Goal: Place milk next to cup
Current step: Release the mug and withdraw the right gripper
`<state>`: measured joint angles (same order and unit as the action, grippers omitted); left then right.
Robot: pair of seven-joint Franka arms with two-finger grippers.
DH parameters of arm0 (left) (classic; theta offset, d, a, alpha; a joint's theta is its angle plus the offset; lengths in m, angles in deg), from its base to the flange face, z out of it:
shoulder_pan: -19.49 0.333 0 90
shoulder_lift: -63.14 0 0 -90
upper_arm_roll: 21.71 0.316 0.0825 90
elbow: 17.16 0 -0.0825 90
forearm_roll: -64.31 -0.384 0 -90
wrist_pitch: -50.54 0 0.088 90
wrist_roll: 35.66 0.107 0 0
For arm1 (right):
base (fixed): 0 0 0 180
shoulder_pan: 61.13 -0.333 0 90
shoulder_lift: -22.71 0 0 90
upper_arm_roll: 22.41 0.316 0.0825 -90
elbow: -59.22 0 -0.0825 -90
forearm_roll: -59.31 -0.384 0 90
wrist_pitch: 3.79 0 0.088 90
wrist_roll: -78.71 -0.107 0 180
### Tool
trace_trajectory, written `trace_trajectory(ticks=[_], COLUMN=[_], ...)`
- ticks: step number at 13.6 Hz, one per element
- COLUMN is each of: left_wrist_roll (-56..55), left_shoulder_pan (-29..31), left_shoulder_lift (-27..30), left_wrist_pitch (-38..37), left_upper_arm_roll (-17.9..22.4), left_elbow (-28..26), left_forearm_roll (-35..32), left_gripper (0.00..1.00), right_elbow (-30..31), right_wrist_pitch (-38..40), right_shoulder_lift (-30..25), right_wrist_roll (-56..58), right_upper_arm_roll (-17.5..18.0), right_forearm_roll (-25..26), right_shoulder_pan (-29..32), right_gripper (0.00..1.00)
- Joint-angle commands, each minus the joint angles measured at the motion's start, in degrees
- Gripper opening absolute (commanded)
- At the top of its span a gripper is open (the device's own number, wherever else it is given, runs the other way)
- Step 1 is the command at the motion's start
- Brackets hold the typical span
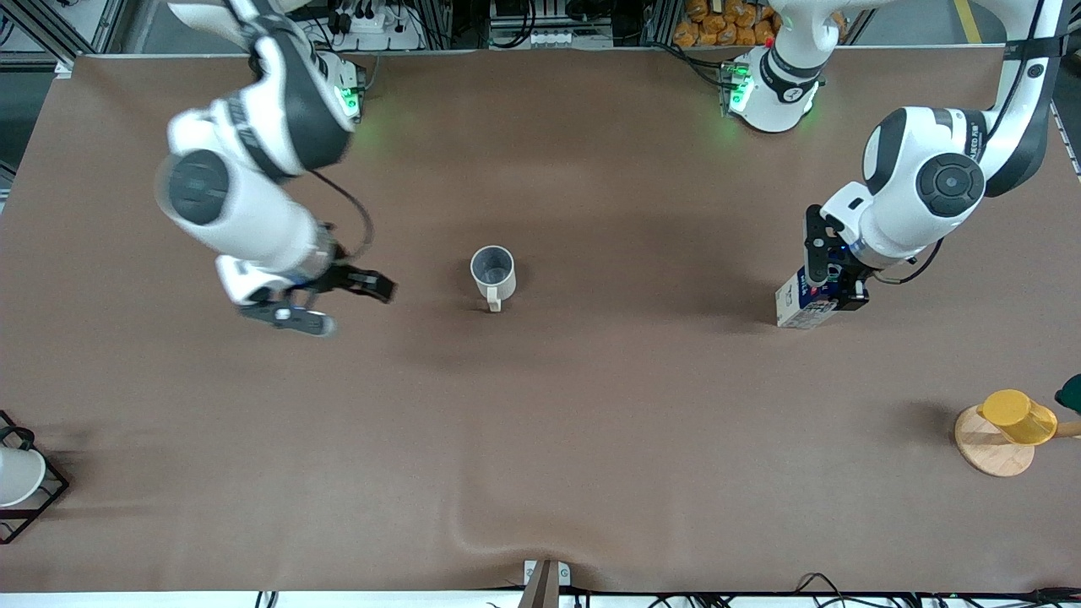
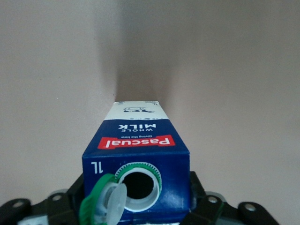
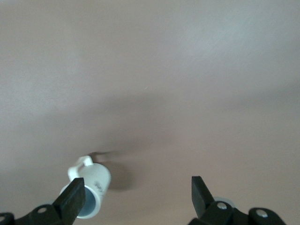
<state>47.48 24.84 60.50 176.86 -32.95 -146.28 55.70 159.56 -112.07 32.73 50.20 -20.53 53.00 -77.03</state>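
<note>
Left fingers: the left gripper (image 1: pixel 832 283) has its fingers pressed on either side of the milk carton (image 1: pixel 804 306), up near its dark blue top; in the left wrist view they flank the carton (image 2: pixel 137 164) tightly.
Milk carton: upright at the left arm's end of the table (image 1: pixel 540 439), green cap flipped open beside the spout; whether its base is on the cloth or just off it I cannot tell.
Right fingers: the right gripper (image 1: pixel 325 302) hangs with fingers spread wide and nothing between them, over bare table toward the right arm's end; that arm is on the move.
Cup: the cream-white mug (image 1: pixel 493 275) stands mid-table, well apart from the carton, handle pointing toward the front camera.
Step in hand: grasp made, carry seemingly not begun.
Next move: probably lift, carry toward the mug, then set down upright just beside it without knocking it.
</note>
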Motion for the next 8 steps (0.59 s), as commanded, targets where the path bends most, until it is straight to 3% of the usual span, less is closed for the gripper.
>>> trace_trajectory(ticks=[1,4,7,8], left_wrist_roll=[0.7,0.6,-0.4,-2.8], left_shoulder_pan=[0.5,0.0,-0.1,-0.2], left_shoulder_lift=[-0.7,-0.5,-0.6,-0.5], left_wrist_pitch=[0.8,-2.5,-7.0,-8.9], left_upper_arm_roll=[-0.4,-0.5,-0.5,-0.6], left_elbow=[0.4,3.3,6.2,7.0], left_forearm_roll=[-0.4,0.2,4.0,5.0], left_gripper=[0.65,0.65,0.65,0.65], right_elbow=[3.3,0.8,-9.4,-10.4], right_wrist_pitch=[3.0,7.0,17.4,18.9], right_shoulder_lift=[-6.0,-7.2,-6.5,-6.8], right_wrist_roll=[7.2,20.8,27.2,27.3], right_upper_arm_roll=[1.3,1.0,0.9,1.0], right_forearm_roll=[-0.4,-0.3,0.4,2.8], right_shoulder_pan=[7.4,14.4,18.2,18.6], right_gripper=[1.00,1.00,1.00,1.00])
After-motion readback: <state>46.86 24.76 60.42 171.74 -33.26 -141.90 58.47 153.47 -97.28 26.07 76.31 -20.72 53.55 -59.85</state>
